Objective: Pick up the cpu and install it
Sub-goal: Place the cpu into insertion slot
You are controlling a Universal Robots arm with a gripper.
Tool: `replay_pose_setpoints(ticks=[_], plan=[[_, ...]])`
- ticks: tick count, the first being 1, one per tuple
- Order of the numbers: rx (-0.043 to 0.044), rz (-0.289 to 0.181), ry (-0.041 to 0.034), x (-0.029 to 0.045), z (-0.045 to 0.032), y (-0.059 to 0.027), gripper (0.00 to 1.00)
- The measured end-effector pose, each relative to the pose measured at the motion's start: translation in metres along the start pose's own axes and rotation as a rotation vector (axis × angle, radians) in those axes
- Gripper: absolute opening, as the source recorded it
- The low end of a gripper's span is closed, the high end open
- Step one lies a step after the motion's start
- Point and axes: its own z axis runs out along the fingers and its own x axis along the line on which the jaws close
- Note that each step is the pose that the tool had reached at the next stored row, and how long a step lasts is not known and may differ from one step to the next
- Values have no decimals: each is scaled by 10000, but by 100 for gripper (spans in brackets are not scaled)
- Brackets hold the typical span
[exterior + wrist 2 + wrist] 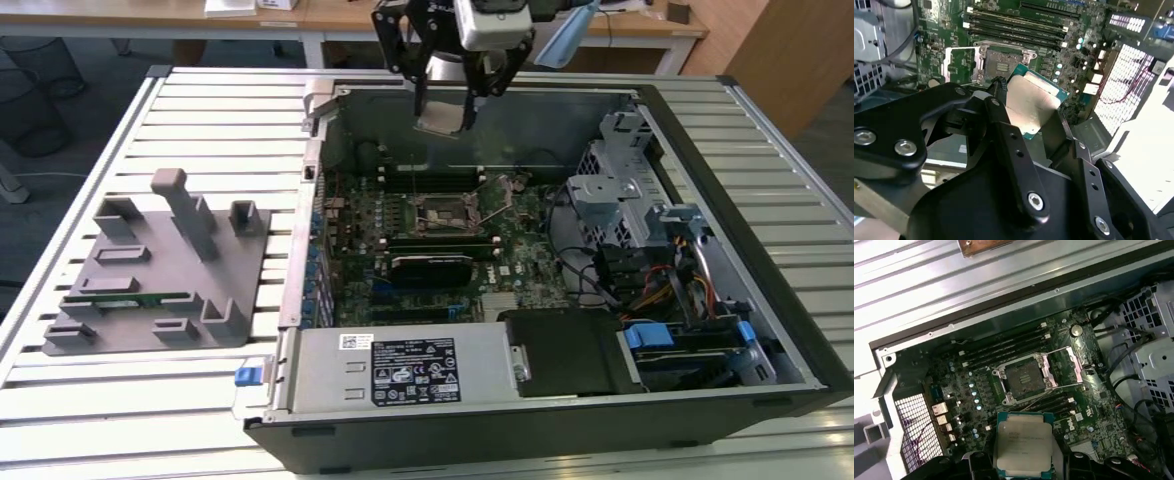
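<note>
Your fingers (pixel 1009 145) are gripping the cpu (pixel 1023 445), holding it above the open socket (pixel 1025 377); its print is staying illegible.

The cpu (pixel 1023 446) in the claw (pixel 447 122) above the case (pixel 534 435), socket (pixel 1025 377) on motherboard (pixel 521 270) inside

Setting: robotics lab bench. Slatted metal table (pixel 134 420) carries an open computer case (pixel 534 440) and a grey parts fixture (pixel 160 270); a robot gripper (pixel 445 118) hangs above. Wooden desks (pixel 160 15) stand behind the table.
</note>
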Motion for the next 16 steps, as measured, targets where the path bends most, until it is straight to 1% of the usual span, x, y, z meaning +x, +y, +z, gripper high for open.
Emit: replay_pose_setpoints(ticks=[16], plan=[[-39,2855,-72,0,45,-1,53]])
